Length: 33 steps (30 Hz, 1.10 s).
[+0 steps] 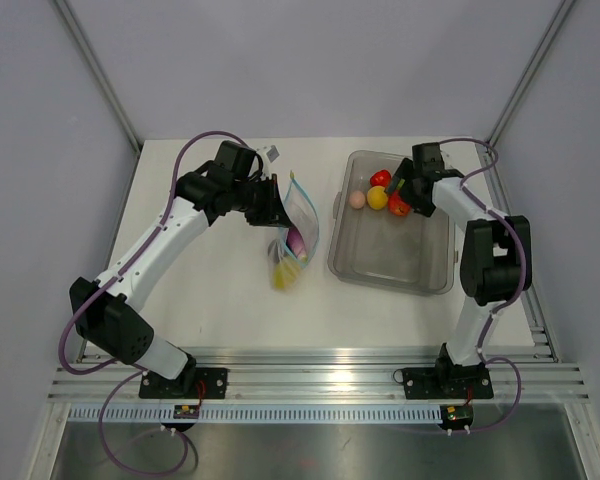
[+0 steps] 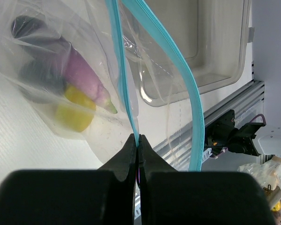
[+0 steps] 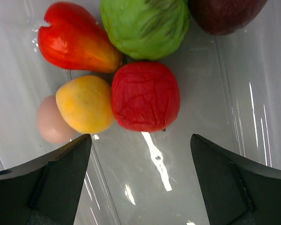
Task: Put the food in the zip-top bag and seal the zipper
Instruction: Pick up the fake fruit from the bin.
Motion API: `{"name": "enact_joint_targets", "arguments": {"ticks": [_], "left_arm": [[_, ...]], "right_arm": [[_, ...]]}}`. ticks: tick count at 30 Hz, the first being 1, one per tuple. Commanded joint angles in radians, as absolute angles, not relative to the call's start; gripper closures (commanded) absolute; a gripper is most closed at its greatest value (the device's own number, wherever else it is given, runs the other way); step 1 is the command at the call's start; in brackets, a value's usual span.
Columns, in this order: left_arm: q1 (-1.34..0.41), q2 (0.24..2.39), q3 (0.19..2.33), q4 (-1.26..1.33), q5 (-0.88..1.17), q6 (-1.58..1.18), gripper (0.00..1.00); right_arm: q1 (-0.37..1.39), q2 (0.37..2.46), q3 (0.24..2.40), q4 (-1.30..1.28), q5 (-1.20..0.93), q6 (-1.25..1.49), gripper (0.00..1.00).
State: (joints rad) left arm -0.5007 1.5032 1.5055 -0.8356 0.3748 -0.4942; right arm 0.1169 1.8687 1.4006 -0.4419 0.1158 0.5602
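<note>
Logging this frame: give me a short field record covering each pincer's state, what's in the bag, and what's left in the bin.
left pincer: shut on the zipper of the zip-top bag
bag mouth: open, unsealed
right pincer: open, holding nothing, over the red fruit
in bag: purple eggplant, yellow piece, dark piece
in grey bin: red fruit, yellow fruit, green vegetable, red-orange piece, pink piece, dark red piece

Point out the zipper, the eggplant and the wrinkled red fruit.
zipper (image 2: pixel 196 122), left wrist view, right-hand blue strip, lower stretch.
eggplant (image 2: pixel 79 68), left wrist view, middle of its purple body.
wrinkled red fruit (image 3: pixel 145 96), right wrist view, centre of its surface.
</note>
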Motion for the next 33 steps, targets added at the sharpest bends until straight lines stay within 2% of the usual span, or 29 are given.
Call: {"name": "enact_joint_targets", "arguments": {"ticks": [1, 7, 11, 12, 14, 15, 16, 18, 25, 29, 33], "left_arm": [[-0.497, 1.494, 1.54, -0.81, 0.399, -0.477, 1.0], [-0.497, 1.489, 1.534, -0.816, 0.4, -0.474, 1.0], [-0.497, 1.494, 1.534, -0.816, 0.396, -0.471, 1.0], [-0.497, 1.494, 1.535, -0.816, 0.396, -0.474, 1.0], [-0.497, 1.499, 1.537, -0.818, 0.397, -0.476, 1.0], [-0.497, 1.499, 1.537, -0.815, 0.396, -0.476, 1.0], [-0.499, 1.5, 1.537, -0.813, 0.397, -0.476, 1.0], [-0.499, 1.502, 1.537, -0.811, 0.399, -0.472, 1.0], [-0.499, 1.52, 1.529, -0.785, 0.413, -0.486, 1.0], [-0.5, 1.535, 1.531, -0.776, 0.425, -0.486, 1.0], [-0.5, 1.545, 1.549, -0.794, 0.414, -0.468, 1.0]], "right_arm": [[0.095, 1.92, 1.46, -0.385, 0.092, 0.584, 0.06], [0.083, 1.994, 1.486, -0.365, 0.118, 0.577, 0.07], [0.081, 2.042, 1.516, -0.387, 0.11, 0.569, 0.12], [0.08, 2.046, 1.511, -0.385, 0.11, 0.571, 0.15], [0.08, 2.028, 1.484, -0.368, 0.112, 0.574, 0.35], [0.08, 2.016, 1.468, -0.359, 0.109, 0.575, 0.35], [0.08, 2.002, 1.453, -0.35, 0.107, 0.577, 0.44], [0.08, 1.967, 1.404, -0.331, 0.104, 0.574, 0.49], [0.083, 1.679, 1.223, -0.33, 0.071, 0.561, 0.51], [0.09, 1.481, 1.125, -0.337, -0.093, 0.597, 0.51], [0.254, 1.297, 1.168, -0.427, -0.075, 0.578, 0.5]]}}
